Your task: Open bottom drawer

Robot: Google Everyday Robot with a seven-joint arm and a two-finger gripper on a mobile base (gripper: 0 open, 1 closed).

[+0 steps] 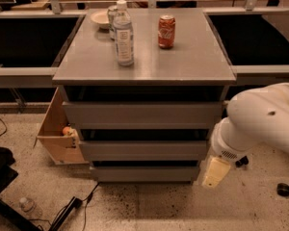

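The grey cabinet [144,66] has three handleless drawer fronts. The bottom drawer [144,173] is the lowest and narrowest-looking grey front, just above the floor, and it sits closed, flush under the middle drawer [143,150]. My white arm [260,124] comes in from the right. Its cream-coloured gripper [215,173] hangs low, right beside the right end of the bottom drawer, close to the floor.
A water bottle [124,34], a red soda can [166,32] and a bowl [101,19] stand on the cabinet top. A tan cardboard box [58,129] stands at the cabinet's left. A cable [70,208] and a fallen bottle [28,206] lie on the floor, left.
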